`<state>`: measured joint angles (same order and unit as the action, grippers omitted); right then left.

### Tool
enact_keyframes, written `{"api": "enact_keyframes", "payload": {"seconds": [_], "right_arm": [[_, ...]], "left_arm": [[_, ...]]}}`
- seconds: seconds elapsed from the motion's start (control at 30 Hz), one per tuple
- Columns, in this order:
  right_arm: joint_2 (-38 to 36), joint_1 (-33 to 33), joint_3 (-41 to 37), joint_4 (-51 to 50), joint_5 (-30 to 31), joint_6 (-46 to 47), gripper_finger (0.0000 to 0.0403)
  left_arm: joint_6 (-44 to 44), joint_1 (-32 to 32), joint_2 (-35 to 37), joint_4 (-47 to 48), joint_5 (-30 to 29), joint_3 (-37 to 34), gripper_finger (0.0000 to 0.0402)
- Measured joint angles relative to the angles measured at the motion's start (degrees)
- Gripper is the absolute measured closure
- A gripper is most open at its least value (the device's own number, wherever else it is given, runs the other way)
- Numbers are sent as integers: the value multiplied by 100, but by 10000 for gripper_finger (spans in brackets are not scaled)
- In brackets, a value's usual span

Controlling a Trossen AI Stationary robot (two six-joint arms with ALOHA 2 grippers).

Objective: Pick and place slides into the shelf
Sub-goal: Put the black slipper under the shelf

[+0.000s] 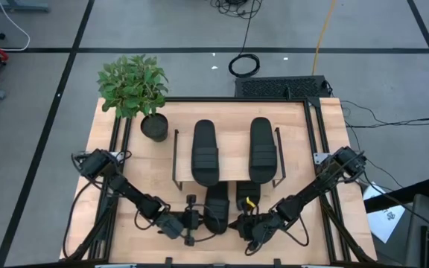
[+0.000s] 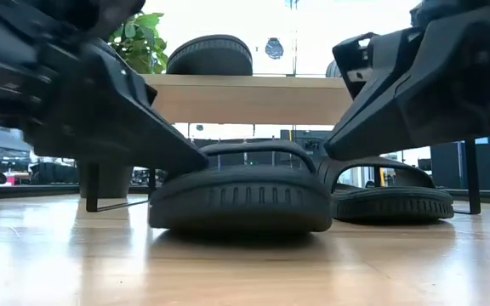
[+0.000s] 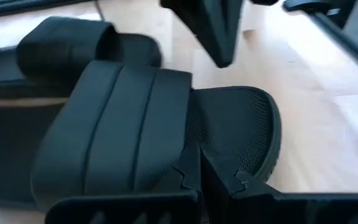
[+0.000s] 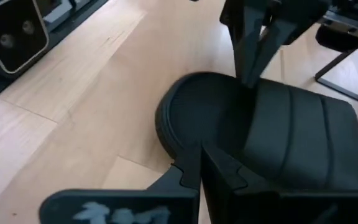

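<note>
The slides are sitting in two pairs: two are lying side by side on the top board of the shelf, and two more are lying on the table just in front of it, their far ends reaching under the board. You are working both arms at the near pair: the left gripper is hanging at the near end of the left-hand slide, and the right gripper at the same end of that slide, on its right side. In each wrist view the two fingers are sitting together, nothing between them, tips by the sole's toe end. You are likely dealing with light, rubbery footwear: the sole will probably flex if you lift it by one end, while its textured footbed and ribbed edge should be giving decent friction. The wide strap is looking like the best hold, since it arches clear of the sole and leaves room for one finger beneath; pinching the thick toe rim would be the fallback. A potted plant is standing at the shelf's far left corner, well apart from your grippers.
</note>
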<state>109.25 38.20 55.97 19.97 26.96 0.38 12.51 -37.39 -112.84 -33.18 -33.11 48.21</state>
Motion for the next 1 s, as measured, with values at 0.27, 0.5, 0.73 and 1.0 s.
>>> {"api": "enact_keyframes", "payload": {"seconds": [0.27, 0.5, 0.73, 1.0], "right_arm": [[0, -146, -136, 255, -172, -13, 403], [0, -439, -136, 138, -152, 20, 403], [0, -686, -138, -29, 229, 195, 403], [2, -746, -138, -55, 455, 195, 403]], "left_arm": [[68, 287, 0, 39, 177, -1, 401], [71, 298, 0, 24, 134, -1, 401], [-12, 329, 0, 25, -144, -1, 401], [-40, 620, 2, 253, -153, 0, 401]]}}
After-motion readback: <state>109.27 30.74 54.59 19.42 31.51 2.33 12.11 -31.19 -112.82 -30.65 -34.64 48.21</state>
